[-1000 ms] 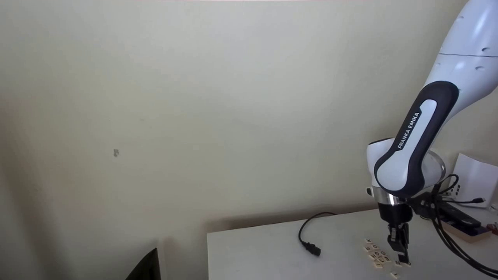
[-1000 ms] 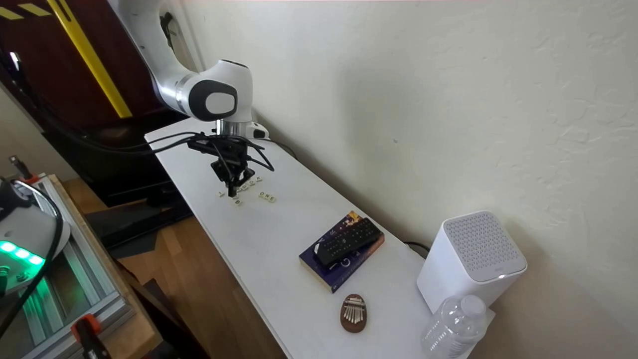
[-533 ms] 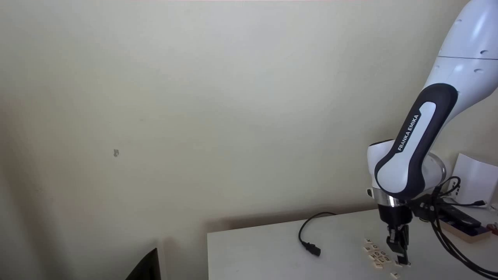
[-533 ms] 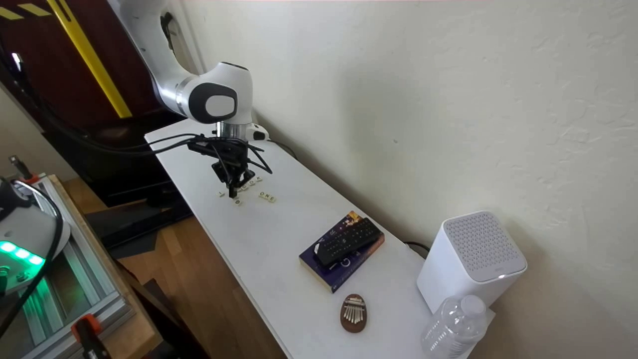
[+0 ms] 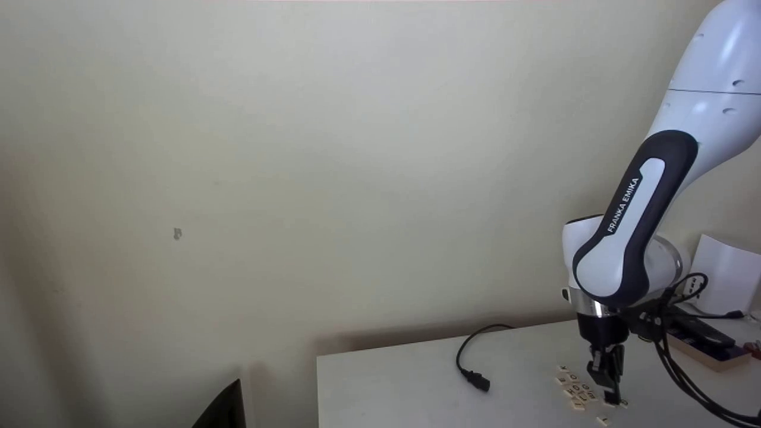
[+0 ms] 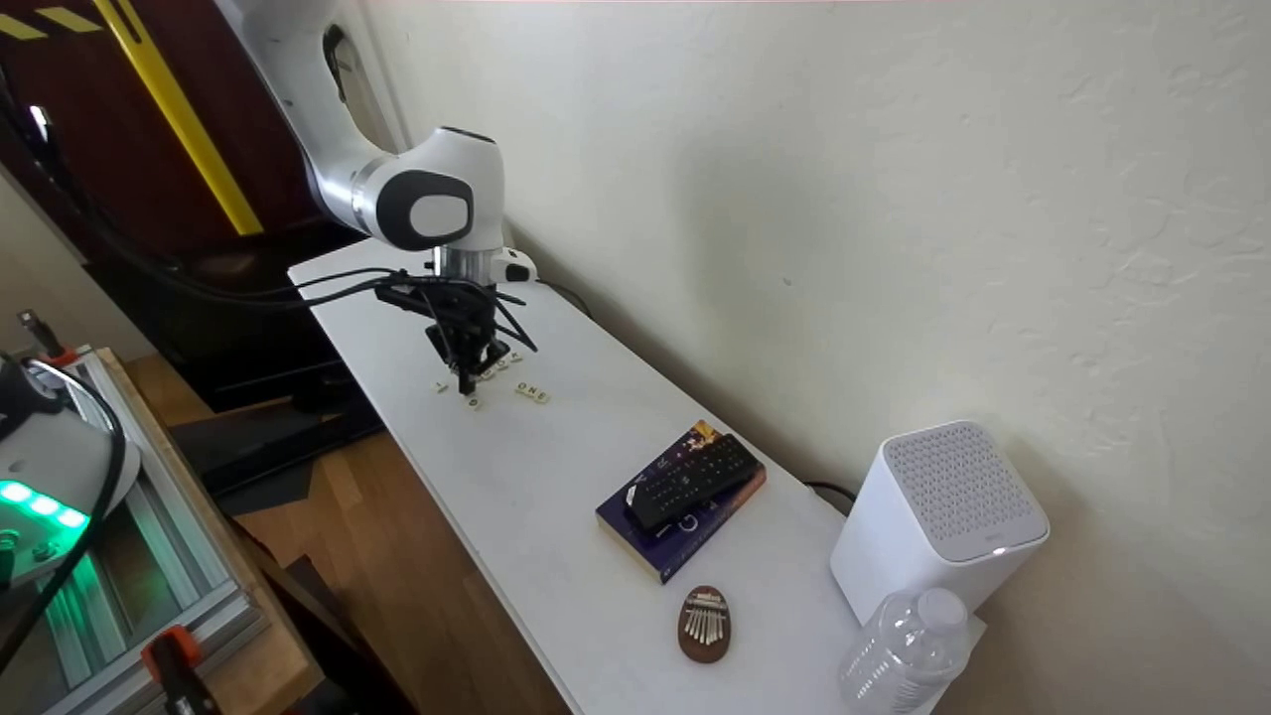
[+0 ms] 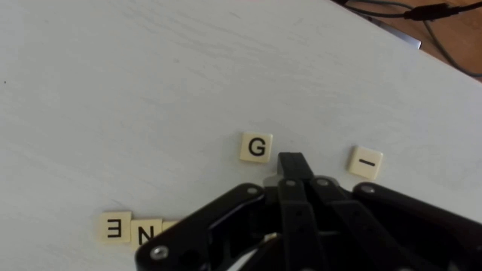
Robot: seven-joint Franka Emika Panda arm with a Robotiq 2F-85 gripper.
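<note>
My gripper (image 7: pixel 295 162) is shut, with its dark fingertips together and nothing seen between them. It points down close over the white table, and it also shows in both exterior views (image 5: pixel 612 397) (image 6: pixel 467 385). A cream letter tile marked G (image 7: pixel 256 147) lies flat just left of the fingertips in the wrist view. A tile marked with a single bar (image 7: pixel 365 162) lies to their right. An E tile (image 7: pixel 115 227) and an N tile (image 7: pixel 145 230) lie at lower left. A tile at the fingertips in an exterior view (image 5: pixel 609 405) is mostly hidden by them.
A cluster of letter tiles (image 5: pixel 575 389) lies beside the gripper. A black cable plug (image 5: pixel 477 380) lies on the white table (image 6: pixel 556 467). A book (image 6: pixel 650 541) bears a black remote (image 6: pixel 690 482). A brown kalimba (image 6: pixel 704 636), white box (image 6: pixel 933 516) and clear bottle (image 6: pixel 904 655) stand farther off.
My arm has come down slightly and the gripper has shifted a little to the left in an exterior view, covering more of the tile at its tips. The tiles appear unmoved.
</note>
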